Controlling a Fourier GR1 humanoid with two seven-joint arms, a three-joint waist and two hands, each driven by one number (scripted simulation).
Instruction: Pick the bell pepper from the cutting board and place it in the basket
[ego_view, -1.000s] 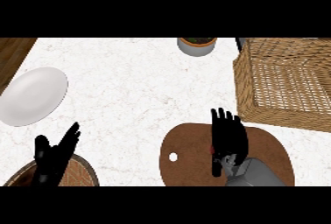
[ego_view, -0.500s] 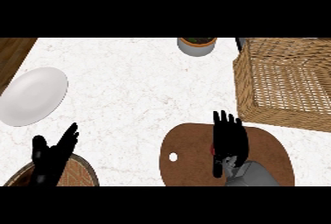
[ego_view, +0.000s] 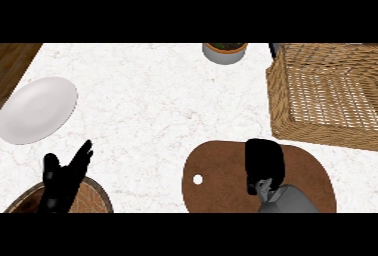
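Searching for the bell pepper gives nothing: no part of it shows, and I judge that it lies under the right hand (ego_view: 263, 159), which is low over the middle of the cutting board (ego_view: 218, 172). Whether this hand is wide, narrow or closed on the pepper, I cannot tell, because it appears only as one dark mass. The step seems to be the grasp. Next, the pepper must be lifted and carried to the basket (ego_view: 325, 95), beyond the hand and to its right. The left hand (ego_view: 63, 175) rests open, far to the left, above a round brown object (ego_view: 92, 197) cut by the lower edge. Farther off on the table (ego_view: 162, 100) are a plate (ego_view: 37, 110) and a grey pot (ego_view: 224, 54).
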